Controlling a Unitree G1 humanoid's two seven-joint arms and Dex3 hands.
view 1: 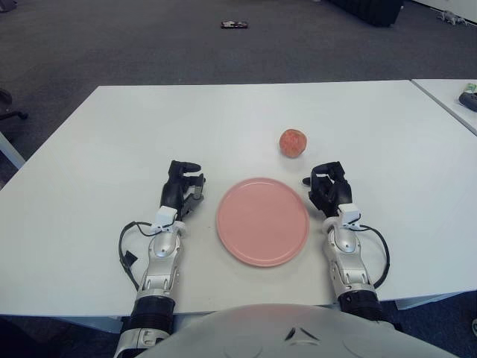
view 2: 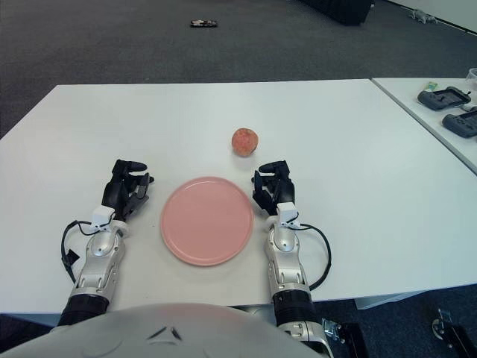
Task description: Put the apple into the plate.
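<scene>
A reddish apple stands on the white table, just beyond the far right rim of a round pink plate. The plate holds nothing. My right hand shows just right of the plate and a short way nearer than the apple, its fingers loosely curled around nothing. My left hand shows left of the plate, fingers relaxed and empty. Neither hand touches the apple or the plate.
A second white table adjoins on the right and carries dark handheld devices. A small dark object lies on the carpet beyond the table's far edge.
</scene>
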